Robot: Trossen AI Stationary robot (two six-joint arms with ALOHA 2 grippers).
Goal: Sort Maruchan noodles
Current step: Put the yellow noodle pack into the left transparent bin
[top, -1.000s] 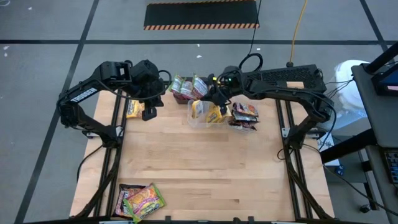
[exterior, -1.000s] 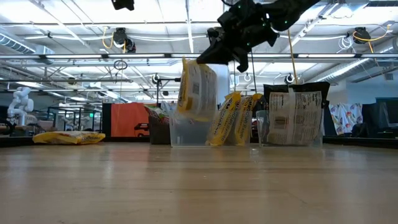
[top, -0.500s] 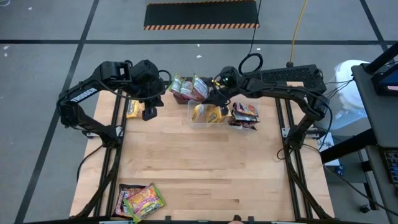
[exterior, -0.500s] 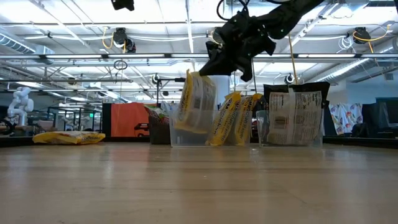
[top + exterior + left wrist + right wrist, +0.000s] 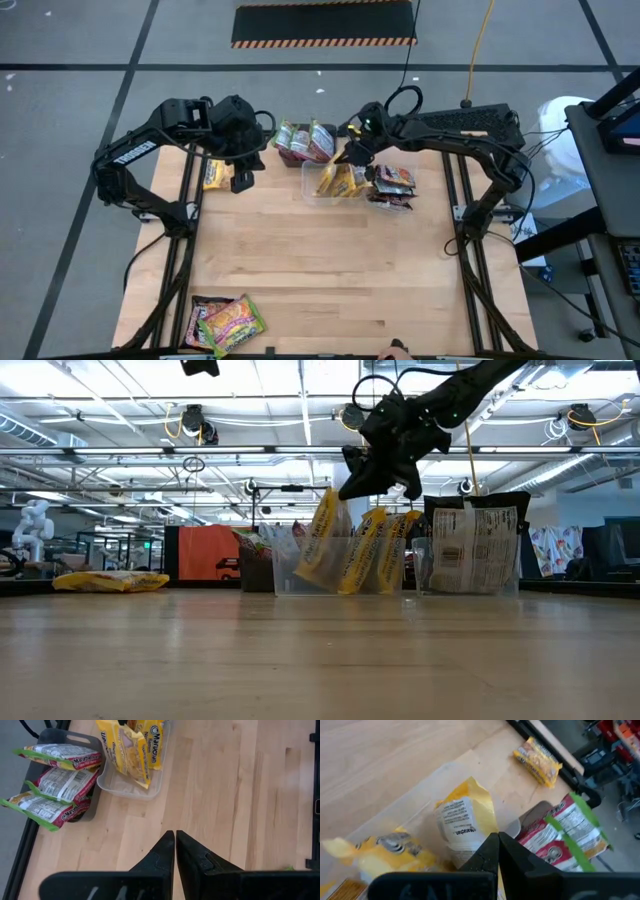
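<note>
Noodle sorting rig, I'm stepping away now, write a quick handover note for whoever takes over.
Right gripper: shut on a yellow packet, above the clear tub.
Left gripper: shut, empty, at the table's far left.
Done: yellow packets in the clear tub, green-edged packets in the grey box, dark packets on the right.
Left: one yellow packet by the left gripper, a pile of packets at the near left corner.

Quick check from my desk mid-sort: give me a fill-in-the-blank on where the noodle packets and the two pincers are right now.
1. The packets standing in the clear tub are ____ in colour.
2. The right pincer hangs above the clear tub with its fingers ____.
3. The green-edged packets lie in the ____ tray at the table's far edge.
4. The left pincer hangs beside a lone ____ packet on the table.

Missing words: yellow; shut; dark grey; yellow
</note>
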